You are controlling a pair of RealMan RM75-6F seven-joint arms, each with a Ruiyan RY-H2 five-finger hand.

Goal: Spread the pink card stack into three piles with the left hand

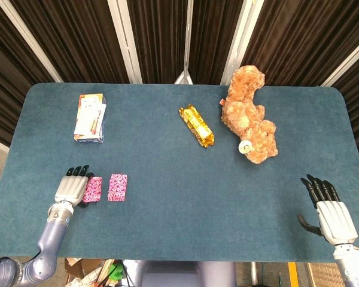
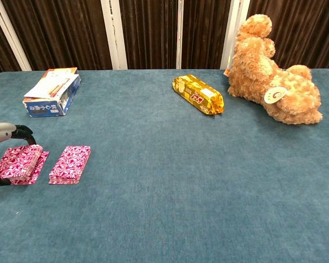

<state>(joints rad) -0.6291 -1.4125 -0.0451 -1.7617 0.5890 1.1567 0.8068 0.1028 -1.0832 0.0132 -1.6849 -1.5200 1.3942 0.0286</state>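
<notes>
Two piles of pink cards lie side by side at about 8 o'clock on the table, about midway between its front and back edges: the pink card pile (image 2: 70, 164) further from the left hand rests flat and alone, and just beside it, toward 9 o'clock, a second pink card bundle (image 2: 21, 163) sits against the felt with the left hand (image 1: 70, 187) clamped on it, dark fingers (image 2: 23, 131) curling over its far edge and the thumb under its near edge. In the chest view the held cards look slightly lifted above a few lying flat beneath them, though whether they touch is hard to tell. The right hand (image 1: 330, 214) lies at 4 o'clock, well apart from everything, palm down with fingers spread and nothing in it. The table (image 1: 167, 227) is covered in dark teal felt with rounded corners. At 10 o'clock sits a blue and white box (image 1: 89, 118) with papers on top; near 12 o'clock, a gold snack packet (image 1: 196, 125) lies slanted; at 1 o'clock a tan teddy bear (image 1: 249, 113) lies on the felt with a round tag on its foot. Behind the table hang dark brown curtains (image 1: 287, 36) broken by white upright bars (image 1: 124, 39).
</notes>
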